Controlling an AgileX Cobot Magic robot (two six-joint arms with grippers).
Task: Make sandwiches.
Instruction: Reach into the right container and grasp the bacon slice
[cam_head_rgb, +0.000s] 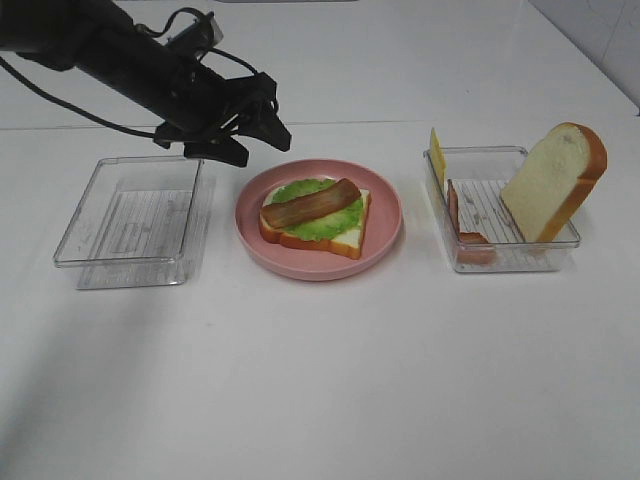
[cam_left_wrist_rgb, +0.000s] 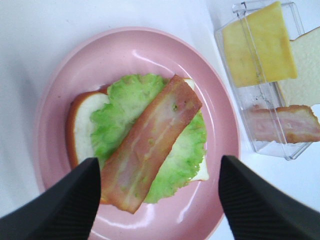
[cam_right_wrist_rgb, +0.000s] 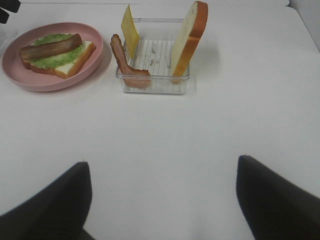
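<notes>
An open-faced sandwich (cam_head_rgb: 318, 216) lies on the pink plate (cam_head_rgb: 385, 235): a white bread slice with orange-brown crust, a green lettuce leaf (cam_left_wrist_rgb: 117, 120) and one brown bacon strip (cam_left_wrist_rgb: 152, 140) on top. My left gripper (cam_head_rgb: 258, 132) hangs open and empty above the plate's far left rim; its fingers (cam_left_wrist_rgb: 75, 200) frame the sandwich in the left wrist view. A second bread slice (cam_head_rgb: 555, 180), a yellow cheese slice (cam_head_rgb: 437, 155) and a bacon strip (cam_head_rgb: 460, 218) stand in the right clear tray (cam_head_rgb: 500, 262). My right gripper (cam_right_wrist_rgb: 162, 200) is open and empty over bare table, nearer than that tray.
An empty clear tray (cam_head_rgb: 135, 220) sits left of the plate, under the left arm. White table stretches across the front. The right arm is outside the exterior high view.
</notes>
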